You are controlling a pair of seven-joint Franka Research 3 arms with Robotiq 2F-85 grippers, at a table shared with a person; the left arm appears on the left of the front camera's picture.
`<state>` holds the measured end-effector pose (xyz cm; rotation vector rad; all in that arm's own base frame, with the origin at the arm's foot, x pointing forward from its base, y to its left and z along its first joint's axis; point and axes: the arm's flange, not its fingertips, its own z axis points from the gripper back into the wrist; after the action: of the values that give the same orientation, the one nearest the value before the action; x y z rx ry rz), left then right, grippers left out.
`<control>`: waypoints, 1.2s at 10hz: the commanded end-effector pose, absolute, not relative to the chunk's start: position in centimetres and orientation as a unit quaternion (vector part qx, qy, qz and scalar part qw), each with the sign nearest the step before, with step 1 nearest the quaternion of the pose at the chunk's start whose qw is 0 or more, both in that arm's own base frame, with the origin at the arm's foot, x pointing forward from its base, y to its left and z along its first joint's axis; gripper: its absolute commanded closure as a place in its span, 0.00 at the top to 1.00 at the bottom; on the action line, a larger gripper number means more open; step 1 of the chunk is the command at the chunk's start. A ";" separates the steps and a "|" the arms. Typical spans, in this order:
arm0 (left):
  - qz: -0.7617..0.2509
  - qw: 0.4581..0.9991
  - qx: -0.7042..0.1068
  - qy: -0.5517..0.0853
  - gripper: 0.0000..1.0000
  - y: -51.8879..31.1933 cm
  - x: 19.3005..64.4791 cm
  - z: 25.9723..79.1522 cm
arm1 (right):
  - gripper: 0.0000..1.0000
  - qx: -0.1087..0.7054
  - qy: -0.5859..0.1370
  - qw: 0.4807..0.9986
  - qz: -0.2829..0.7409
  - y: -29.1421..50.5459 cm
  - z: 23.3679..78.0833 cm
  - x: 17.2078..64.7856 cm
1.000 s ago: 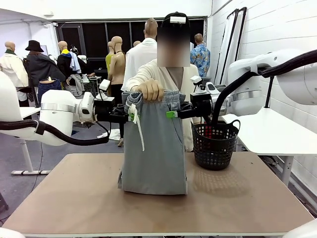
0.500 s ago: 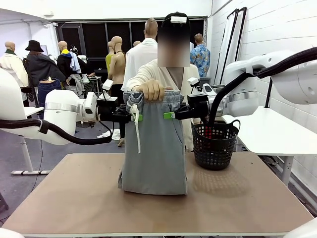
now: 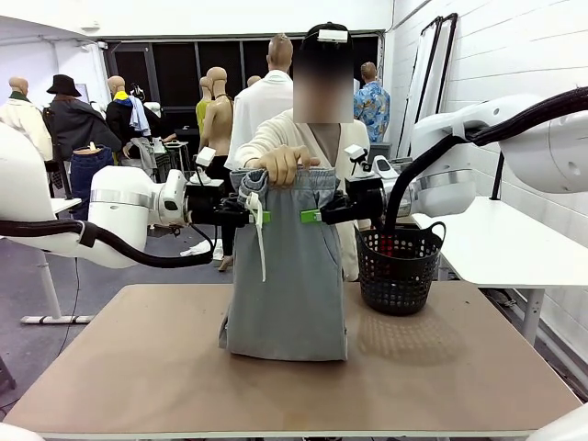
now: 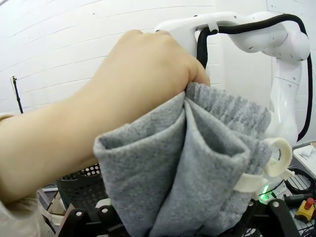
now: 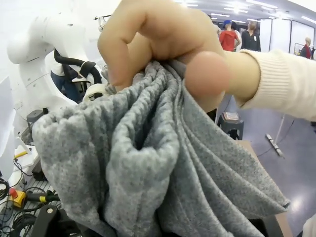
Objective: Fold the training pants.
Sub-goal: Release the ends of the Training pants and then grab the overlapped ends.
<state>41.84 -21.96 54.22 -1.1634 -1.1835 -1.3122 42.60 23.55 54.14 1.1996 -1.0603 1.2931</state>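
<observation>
Training pants (image 3: 287,266) hang upright over the middle of the surface (image 3: 138,367), pinched at the gathered waistband by the person's hand (image 3: 283,165), with the lower edge resting on the tabletop. A white drawstring (image 3: 257,234) dangles down the front on the robot's left side of the fabric.

Coming in level from the left, the left gripper (image 3: 255,218) has its green pads at the waistband's left edge; its jaws stand wide, and I cannot tell whether the pads touch the cloth. On the opposite side the right gripper (image 3: 310,217) is at the right edge of the waistband, jaws also spread wide, not closed on anything.

From the left wrist, the hand (image 4: 143,79) bunches the grey cloth (image 4: 187,168) right in front of the camera, the drawstring (image 4: 269,165) looping off to one side. From the right wrist, the same hand (image 5: 168,44) grips the folds (image 5: 148,163) from above.

A black basket (image 3: 397,266) sits on the surface just beside the pants, toward the robot's right.
</observation>
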 end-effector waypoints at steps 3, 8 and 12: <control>-0.537 0.502 -0.450 -0.506 0.21 -21.6 42.1 55.0 | 0.49 0.497 -0.474 0.508 0.520 23.7 54.6 43.0; -0.512 0.500 -0.462 -0.524 0.00 -21.1 42.0 55.2 | 0.00 0.517 -0.458 0.507 0.516 23.6 54.7 43.0; -0.499 0.539 -0.479 -0.481 0.00 -20.9 42.3 54.0 | 0.00 0.515 -0.453 0.517 0.511 23.0 54.3 43.0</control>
<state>42.28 -21.00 54.14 -1.1379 -1.1895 -1.2144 42.96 23.17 53.91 1.2094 -1.0809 1.2612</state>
